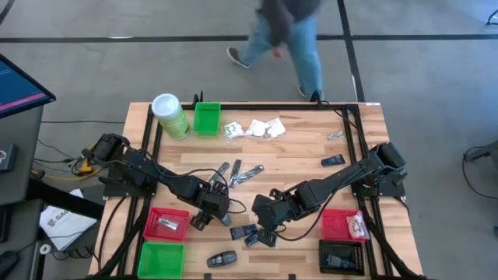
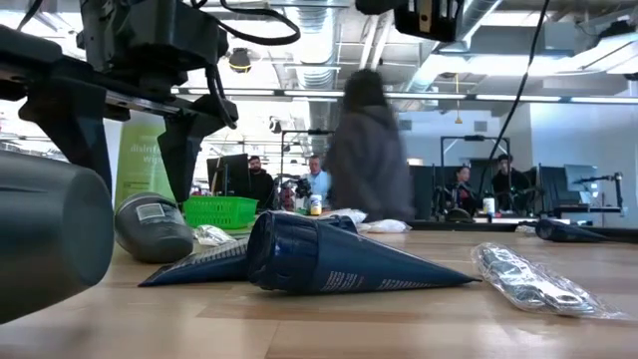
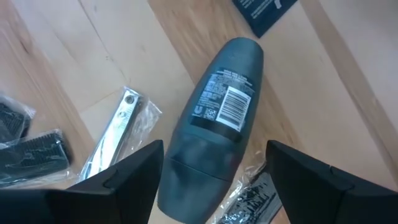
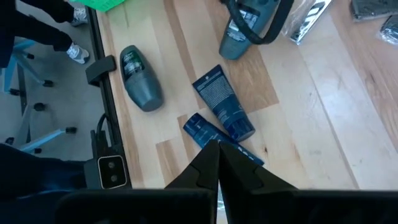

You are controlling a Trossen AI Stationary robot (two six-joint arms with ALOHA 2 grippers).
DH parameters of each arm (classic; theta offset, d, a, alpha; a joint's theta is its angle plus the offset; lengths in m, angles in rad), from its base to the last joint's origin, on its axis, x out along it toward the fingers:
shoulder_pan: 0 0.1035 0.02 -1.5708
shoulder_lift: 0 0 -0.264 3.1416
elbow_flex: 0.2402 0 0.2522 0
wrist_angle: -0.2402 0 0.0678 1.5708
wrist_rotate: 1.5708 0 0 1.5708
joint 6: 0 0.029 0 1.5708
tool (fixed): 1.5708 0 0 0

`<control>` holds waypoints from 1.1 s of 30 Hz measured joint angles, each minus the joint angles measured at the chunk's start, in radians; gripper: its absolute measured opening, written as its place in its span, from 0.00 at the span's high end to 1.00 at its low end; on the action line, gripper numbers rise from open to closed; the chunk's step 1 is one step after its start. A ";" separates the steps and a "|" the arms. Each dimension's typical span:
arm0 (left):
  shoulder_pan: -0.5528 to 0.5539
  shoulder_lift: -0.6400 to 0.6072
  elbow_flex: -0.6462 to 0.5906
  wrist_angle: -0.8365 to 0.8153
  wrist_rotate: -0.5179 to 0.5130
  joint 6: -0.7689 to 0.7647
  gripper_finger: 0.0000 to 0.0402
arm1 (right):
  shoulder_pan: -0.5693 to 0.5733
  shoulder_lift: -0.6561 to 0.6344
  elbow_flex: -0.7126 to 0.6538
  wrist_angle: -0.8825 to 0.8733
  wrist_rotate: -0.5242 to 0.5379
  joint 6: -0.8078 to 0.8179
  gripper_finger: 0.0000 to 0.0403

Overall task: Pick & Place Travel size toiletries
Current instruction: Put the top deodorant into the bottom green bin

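The left gripper (image 1: 204, 218) hangs low over the front middle of the table (image 1: 311, 152), its two fingers (image 3: 118, 183) spread wide on either side of a dark grey oval deodorant bottle (image 3: 214, 127) lying on the wood; the fingers straddle its cap end without pressing it. Just beside that bottle lies a slim silvery packet (image 3: 115, 134), and beyond its far end a dark blue tube (image 3: 264, 12). The right gripper (image 1: 264, 214) sits close by, its fingers (image 4: 214, 165) brought together with nothing between them, tips well above two dark blue tubes (image 4: 222, 109). A second oval bottle (image 4: 140, 78) lies near the table edge, off to the side of those tubes. Farther from both grippers, white sachets (image 1: 257, 128) cluster next to a small green bin (image 1: 207, 118).
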 joint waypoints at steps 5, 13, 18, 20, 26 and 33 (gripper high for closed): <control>-0.010 0.021 0.001 0.006 0.000 -0.007 0.31 | 0.000 0.000 0.000 0.008 0.005 0.002 1.00; -0.033 0.085 0.001 -0.004 0.000 -0.004 0.31 | -0.002 0.001 0.000 0.010 0.008 0.002 1.00; -0.038 0.086 0.001 -0.001 0.001 -0.007 0.31 | -0.002 0.001 0.000 0.009 0.008 0.008 1.00; -0.038 0.086 0.001 0.001 0.001 -0.007 0.31 | -0.002 0.001 0.000 0.008 0.008 0.010 1.00; -0.038 0.086 0.001 0.010 0.000 -0.008 0.31 | -0.002 0.001 0.000 0.008 0.008 0.010 1.00; -0.038 0.086 0.000 0.017 0.000 -0.026 0.31 | -0.004 0.001 0.000 0.008 0.004 0.010 1.00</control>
